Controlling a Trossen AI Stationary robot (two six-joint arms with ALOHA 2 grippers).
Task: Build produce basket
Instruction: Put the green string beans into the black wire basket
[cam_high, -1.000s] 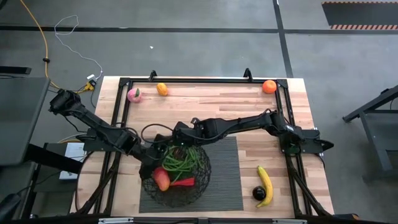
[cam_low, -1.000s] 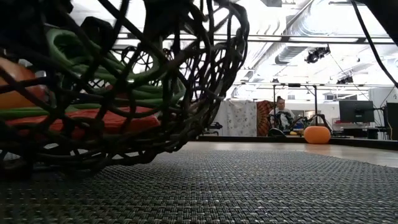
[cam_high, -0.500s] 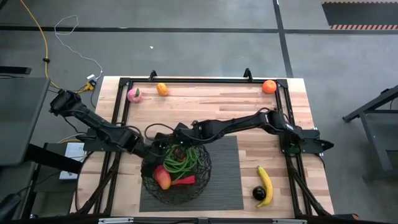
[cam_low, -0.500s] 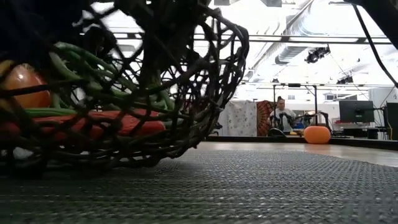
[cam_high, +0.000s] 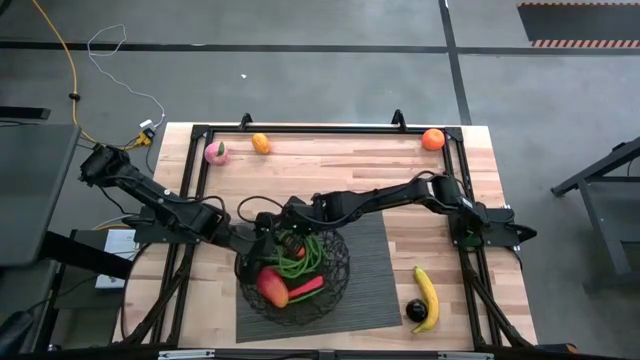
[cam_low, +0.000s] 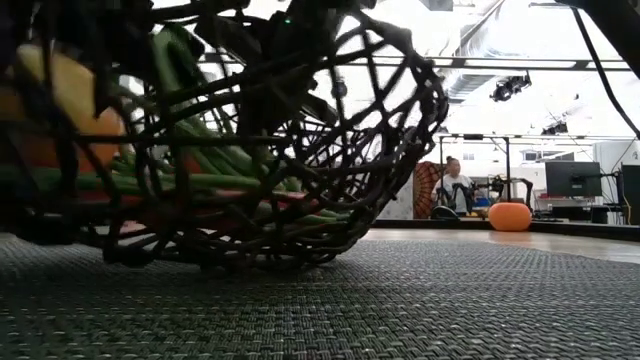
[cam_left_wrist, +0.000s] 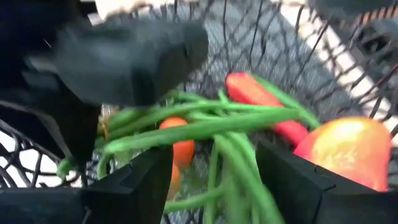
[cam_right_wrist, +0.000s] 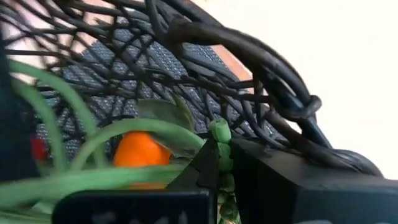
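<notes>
Both arms reach in over the basket (cam_high: 297, 275), which sits on the dark ribbed mat (cam_high: 380, 290) toward the near middle of the desk (cam_high: 400, 170). The left hand (cam_high: 258, 237) comes in from the left at the basket's far-left rim, its fingers (cam_left_wrist: 298, 180) spread partway with green beans (cam_left_wrist: 211, 127) lying between and below them, though I cannot tell whether it grips anything. The right hand (cam_high: 290, 222) stretches across from the right side to the basket's far rim, and its fingers (cam_right_wrist: 273, 180) are pressed together on the end of a green bean (cam_right_wrist: 219, 140), right by the wire. Inside the basket lie the tangle of beans, a red pepper (cam_high: 308, 287), a peach-coloured fruit (cam_high: 271, 288) at the near left, and a small orange (cam_right_wrist: 140, 152) under the beans. Outside it, well apart, a pink peach (cam_high: 215, 152) and an orange (cam_high: 261, 143) rest at the far left of the desk, another orange (cam_high: 432, 139) sits at the far right corner, and a yellow banana (cam_high: 427, 295) lies at the near right with a dark round fruit (cam_high: 416, 311) touching it. Across the room a person (cam_low: 455, 184) sits at some distance.
</notes>
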